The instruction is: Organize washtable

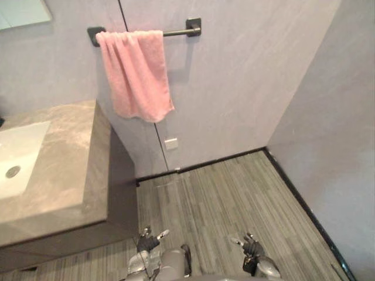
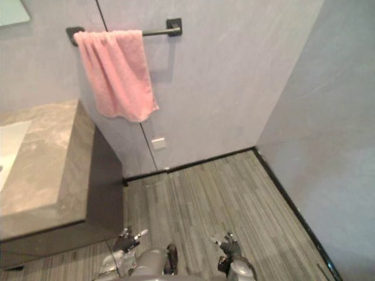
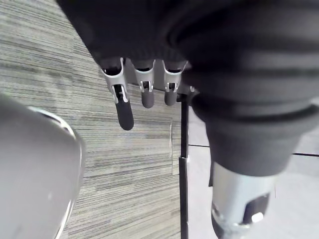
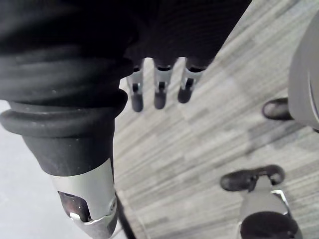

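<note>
As seen from the head views, the table (image 1: pixel 64 175) stands at the far left against the back wall (image 1: pixel 234 88). It has a grey-brown stone top over a dark front. A white sink (image 1: pixel 26 140) is set into the top at its left end, with a round metal drain (image 1: pixel 13 171) in the bottom of the sink. The corner of a mirror (image 1: pixel 23 12) shows on the wall above the table.

Just right of the table, a dark towel bar (image 1: pixel 176 32) is fixed high on the back wall. A pink towel (image 1: pixel 137 73) is draped over the left part of the bar and hangs down flat, its lower edge below the level of the table top and apart from it. A small white plate (image 1: pixel 170 143) sits on the wall below the towel.

The grey striped floor (image 1: pixel 234 193) runs from the table's side to the right wall (image 1: pixel 334 146), with a black skirting (image 1: pixel 299 199) along the foot of both walls.

The left hand (image 1: pixel 147 241) hangs low over the floor, near the table's front corner and apart from it. In its wrist view the fingers (image 3: pixel 124 112) are straight and wide, closed on no object. The right hand (image 1: pixel 251 246) hangs at the same height, well right of the table. Its fingers (image 4: pixel 159 99) are likewise straight and wide over the floor.
</note>
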Controlling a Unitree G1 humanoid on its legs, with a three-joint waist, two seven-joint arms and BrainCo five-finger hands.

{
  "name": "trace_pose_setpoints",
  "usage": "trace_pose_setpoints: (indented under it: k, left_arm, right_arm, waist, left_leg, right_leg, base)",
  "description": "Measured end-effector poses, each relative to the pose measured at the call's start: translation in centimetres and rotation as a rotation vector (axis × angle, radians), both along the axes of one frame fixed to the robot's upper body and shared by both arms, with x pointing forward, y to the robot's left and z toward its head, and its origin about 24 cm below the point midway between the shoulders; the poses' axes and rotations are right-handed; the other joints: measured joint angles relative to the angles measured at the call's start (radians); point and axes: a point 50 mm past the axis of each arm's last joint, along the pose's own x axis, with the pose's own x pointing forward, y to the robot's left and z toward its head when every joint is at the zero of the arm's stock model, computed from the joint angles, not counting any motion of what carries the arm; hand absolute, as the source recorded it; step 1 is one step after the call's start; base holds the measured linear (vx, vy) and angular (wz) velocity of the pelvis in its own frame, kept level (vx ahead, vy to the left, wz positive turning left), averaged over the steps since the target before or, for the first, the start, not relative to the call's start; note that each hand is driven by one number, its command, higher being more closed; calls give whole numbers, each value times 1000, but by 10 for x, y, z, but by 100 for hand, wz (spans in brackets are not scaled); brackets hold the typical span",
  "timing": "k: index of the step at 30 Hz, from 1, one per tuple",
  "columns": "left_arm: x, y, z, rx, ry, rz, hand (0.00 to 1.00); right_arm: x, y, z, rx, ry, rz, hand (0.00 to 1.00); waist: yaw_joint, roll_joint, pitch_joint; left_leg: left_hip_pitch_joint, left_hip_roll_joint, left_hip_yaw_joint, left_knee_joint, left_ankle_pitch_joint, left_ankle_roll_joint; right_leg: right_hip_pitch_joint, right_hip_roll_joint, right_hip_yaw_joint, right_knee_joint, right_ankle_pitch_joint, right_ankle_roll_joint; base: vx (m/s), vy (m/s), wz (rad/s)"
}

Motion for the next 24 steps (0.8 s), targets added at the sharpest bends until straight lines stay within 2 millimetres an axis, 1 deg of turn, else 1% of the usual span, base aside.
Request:
trace_pose_setpoints:
  k: [1,2,3,4,5,6,7,8,9,10,11,12,13,14,15,16,17,18,19,20,21,22,23,24]
  left_arm:
    - [-2,2,0,5,4,3,0]
    - [-2,5,0,8,5,12,0]
    - [-3,6,-1,10,9,10,0]
    - [-4,6,-1,12,15,7,0]
    - [-4,7,-2,12,23,4,0]
    - [-4,7,-2,12,26,4,0]
    - [-5,6,-3,9,35,2,0]
    - [-5,5,-4,8,39,-4,0]
    - [-2,4,-3,9,30,-11,0]
    - [-1,5,-3,10,29,-12,0]
    - [-2,6,-3,12,32,-11,0]
    - [-6,6,-4,12,45,-9,0]
    - [-8,6,-5,11,50,-8,0]
    - [-10,5,-6,9,55,-7,0]
    - [-10,5,-6,9,55,-7,0]
    - [-10,6,-6,11,54,-7,0]
    - [-14,-1,-9,-8,74,-8,0]
    - [-16,-4,-10,-19,87,-10,0]
    - [-16,-7,-10,-24,86,-10,0]
    - [-15,-7,-10,-27,83,-10,0]
    - [-15,-7,-10,-29,82,-3,0]
    - [-16,-6,-10,-26,84,1,0]
    - [-16,-5,-10,-25,83,1,0]
    - [-16,-5,-10,-23,81,1,0]
  right_arm:
    - [1,2,0,4,-2,5,0]
    - [0,6,0,14,-1,5,0]
    - [0,6,0,14,-4,4,0]
    - [0,7,0,18,-5,5,0]
    - [-5,7,-1,22,5,6,0]
    - [-9,7,-3,25,14,6,0]
    - [-8,4,-1,15,-4,5,0]
    - [-8,3,0,9,-12,6,0]
    - [-8,2,1,2,-22,11,0]
    - [-6,1,2,-5,-34,14,0]
    - [-6,0,2,-8,-36,15,0]
    - [-6,-1,2,-10,-37,9,0]
    - [-5,-2,2,-13,-39,8,0]
    - [-3,-4,3,-17,-45,14,0]
    - [-4,-3,2,-17,-43,26,0]
    - [-5,-3,1,-14,-37,33,0]
    - [-2,-5,3,-18,-44,43,0]
    - [-2,-8,1,-25,-31,44,0]
    - [-2,-10,1,-30,-31,42,0]
    - [-1,-13,2,-38,-33,41,0]
    - [-1,-15,2,-44,-31,37,0]
    - [-3,-16,1,-44,-22,37,0]
    - [-6,-15,0,-42,-11,31,0]
    - [-8,-15,-1,-38,0,25,0]
  waist:
    - [0,-13,-14]
    - [2,-25,-17]
    - [4,-30,-17]
    - [0,-33,-15]
    - [-4,-39,-7]
    - [-4,-40,-4]
    - [-5,-37,-1]
    - [-9,-29,3]
    - [-14,-37,4]
    - [-18,-41,8]
    - [-21,-42,10]
    - [-28,-41,9]
    - [-30,-39,9]
    - [-32,-36,9]
    - [-30,-39,7]
    - [-28,-44,5]
    - [-29,-22,-8]
    - [-31,0,-12]
    - [-30,10,-13]
    - [-37,26,-9]
    - [-39,36,-7]
    - [-34,29,1]
    - [-32,33,6]
    - [-32,31,7]
  left_leg:
    - [3,-12,6,5,-21,9]
    - [17,-21,30,17,-51,18]
    - [42,-35,32,16,-71,24]
    - [74,-53,28,13,-94,30]
    - [129,-79,12,9,-123,40]
    - [159,-92,-1,7,-138,44]
    - [211,-110,-36,5,-165,49]
    - [249,-117,-70,-5,-178,51]
    - [295,-124,-120,-29,-186,54]
    - [327,-121,-173,-49,-193,53]
    - [349,-120,-197,-68,-193,52]
    - [394,-114,-235,-103,-198,43]
    - [415,-111,-252,-117,-202,37]
    - [444,-101,-284,-136,-216,19]
    - [461,-96,-314,-144,-237,-2]
    - [470,-94,-332,-148,-248,-12]
    - [477,-57,-360,-146,-252,-26]
    - [452,-35,-372,-111,-239,-49]
    - [438,-33,-374,-80,-232,-59]
    - [391,-22,-368,16,-205,-105]
    - [332,-16,-348,179,-148,-144]
    - [294,1,-334,264,-145,-142]
    - [249,43,-257,390,-154,-133]
    - [221,72,-202,440,-154,-133]
  right_leg:
    - [0,-12,5,2,-4,17]
    - [-15,-30,40,67,-12,39]
    - [-49,-42,79,182,-26,62]
    - [-98,-47,111,346,-23,102]
    - [-187,-58,151,601,27,185]
    - [-219,-61,160,708,38,198]
    - [-270,-60,159,846,35,195]
    - [-302,-63,145,888,33,191]
    - [-342,-63,118,891,26,178]
    - [-379,-64,84,839,12,153]
    - [-390,-65,72,791,1,134]
    - [-400,-60,71,676,-9,114]
    - [-411,-57,72,614,-9,109]
    - [-412,-55,72,496,7,83]
    - [-406,-48,72,365,65,39]
    - [-407,-46,74,336,136,35]
    - [-398,-35,41,350,105,23]
    - [-388,-27,7,338,85,5]
    - [-385,-23,-7,332,82,-1]
    - [-353,-19,-34,306,74,-14]
    - [-287,-12,-48,246,71,-19]
    - [-246,-10,-52,215,69,-21]
    - [-173,-5,-68,176,65,-29]
    - [-135,-5,-74,159,62,-35]
  base:
    - [602,191,-30]
    - [416,132,-19]
    - [484,179,-8]
    - [447,166,23]
    - [452,141,38]
    - [467,86,66]
    - [459,36,81]
    - [539,3,118]
    - [506,-52,140]
    - [401,-80,130]
    - [395,-113,122]
    - [323,-109,84]
    - [428,-148,90]
    - [434,-180,80]
    - [544,-245,76]
    - [576,-274,67]
    - [590,-304,61]
    - [394,-206,57]
    - [478,-250,55]
    - [463,-216,49]
    - [540,-246,47]
    - [389,-164,37]
    - [324,-132,23]
    - [291,-119,21]
